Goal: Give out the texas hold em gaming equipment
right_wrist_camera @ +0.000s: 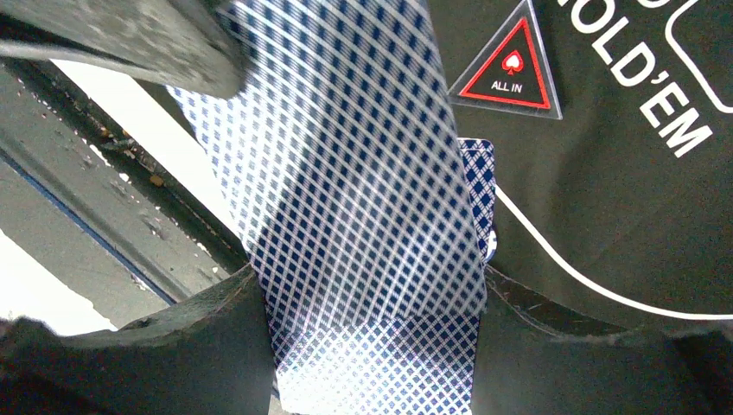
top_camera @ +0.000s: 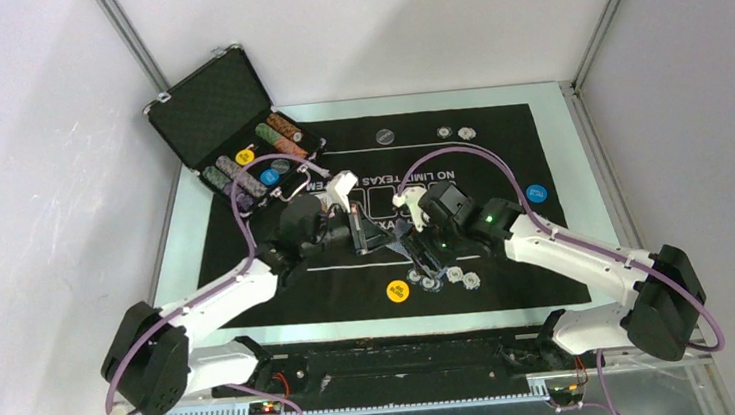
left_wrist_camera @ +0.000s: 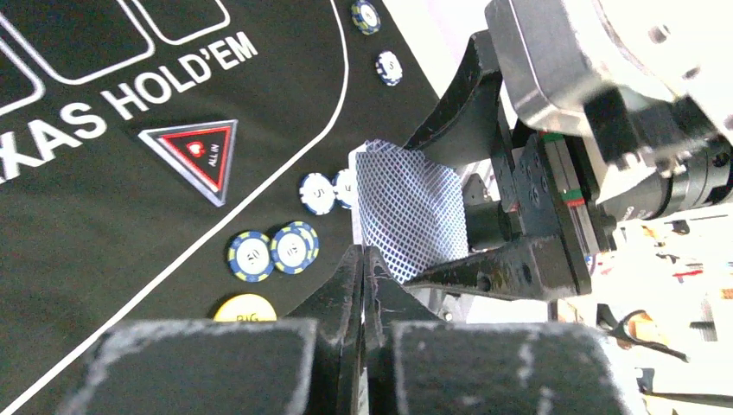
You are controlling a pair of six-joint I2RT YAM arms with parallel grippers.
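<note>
My right gripper (right_wrist_camera: 367,285) is shut on a stack of blue-backed playing cards (right_wrist_camera: 372,363) above the middle of the black mat (top_camera: 500,156). One card (left_wrist_camera: 411,207) sticks out of the stack, and my left gripper (left_wrist_camera: 364,255) is shut on its edge. Beside it on the mat lies the red-black triangle marker (left_wrist_camera: 197,154), also in the right wrist view (right_wrist_camera: 510,65). Blue-and-yellow poker chips (left_wrist_camera: 251,256) and a yellow disc (top_camera: 398,290) lie near the front. Another blue-backed card (right_wrist_camera: 478,186) shows past the stack's right edge.
The open black case (top_camera: 225,120) with rows of chips stands at the back left. A blue disc (top_camera: 536,194) lies at the mat's right, a black disc (top_camera: 385,136) and two small chips (top_camera: 455,134) at its far edge. Both arms meet mid-table.
</note>
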